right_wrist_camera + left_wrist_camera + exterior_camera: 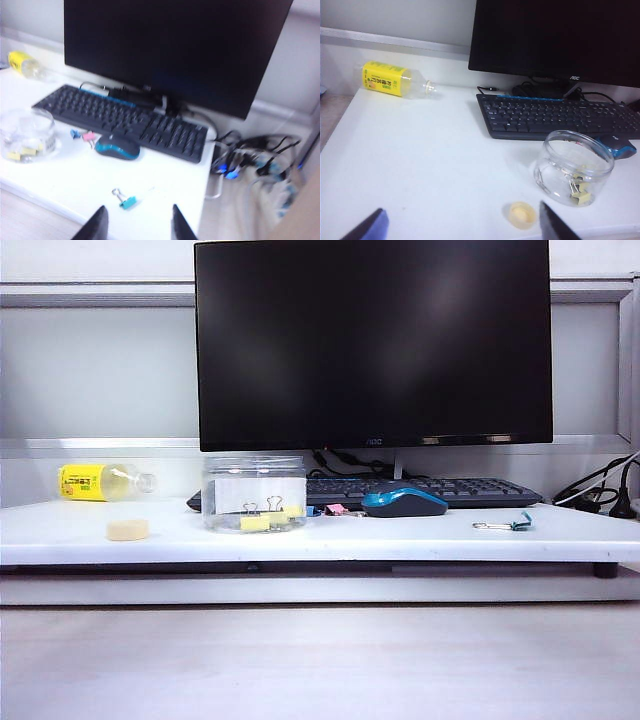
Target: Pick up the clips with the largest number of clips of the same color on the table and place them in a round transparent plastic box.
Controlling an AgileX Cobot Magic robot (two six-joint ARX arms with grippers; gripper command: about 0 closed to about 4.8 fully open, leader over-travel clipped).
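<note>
Nearest the camera, a pale round cap (128, 529) lay on the white surface (400, 538), while the yellow clips (268, 519) sat inside the round transparent plastic box (254, 492). Both grippers hung clear and empty: left gripper (462, 226) wide, right gripper (135, 224) partly open. Judged complete; only smooth-plastic teal clip, blue clip and pink clip (90, 136) remained outside.
</note>
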